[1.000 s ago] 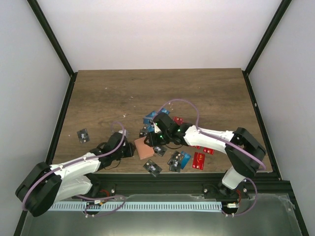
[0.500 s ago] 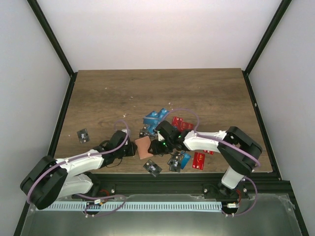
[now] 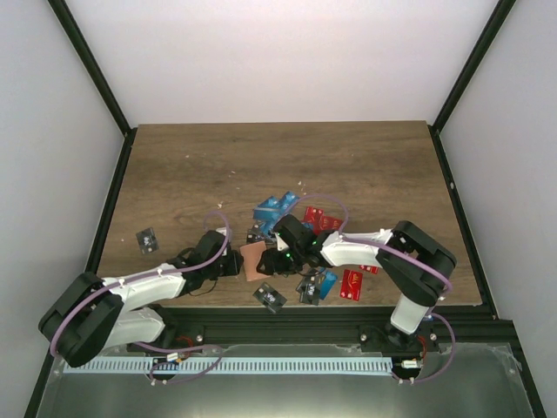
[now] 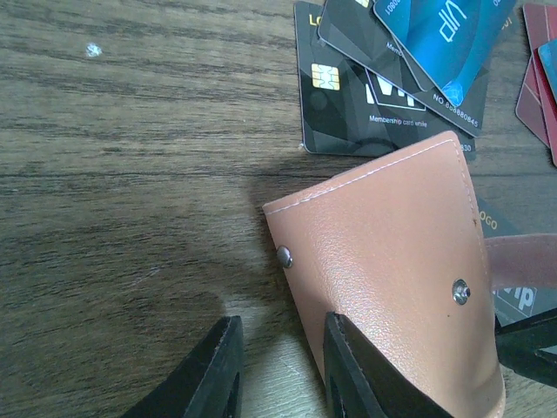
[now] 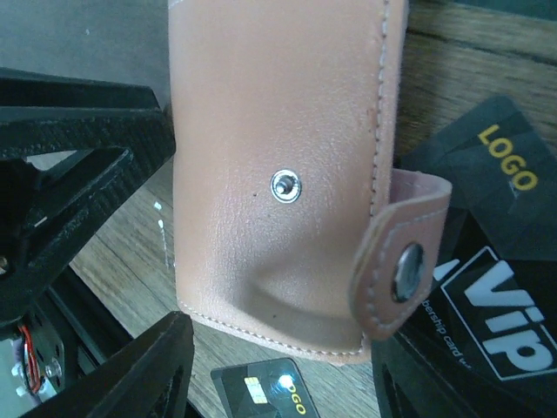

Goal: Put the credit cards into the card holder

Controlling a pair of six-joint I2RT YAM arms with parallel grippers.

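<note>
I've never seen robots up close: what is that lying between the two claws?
The tan card holder. The overhead view shows it with the left gripper at one side and the right gripper at the other.

Right wrist view: "LOGO" in yellow capitals on the upper black card [image 5: 496, 131]. Just below, large white "ViP" on a second black card [image 5: 513, 322]. Near the bottom edge, yellow "OGO" on a small dark card [image 5: 261, 387], first letter lost in glare.

Left wrist view: yellow "LO" at the top corner of the chip card [image 4: 335, 122], white "VI" partly covered at its middle, "Membership card" in small white print lower down, then a line starting "NO" with digits that look like a run of eights. "VIP" in white, upside down, on the blue card [image 4: 452, 35]. Yellow "OGO" on a dark card edge [image 4: 492, 228] peeping out right of the card holder [image 4: 392, 261].
</note>
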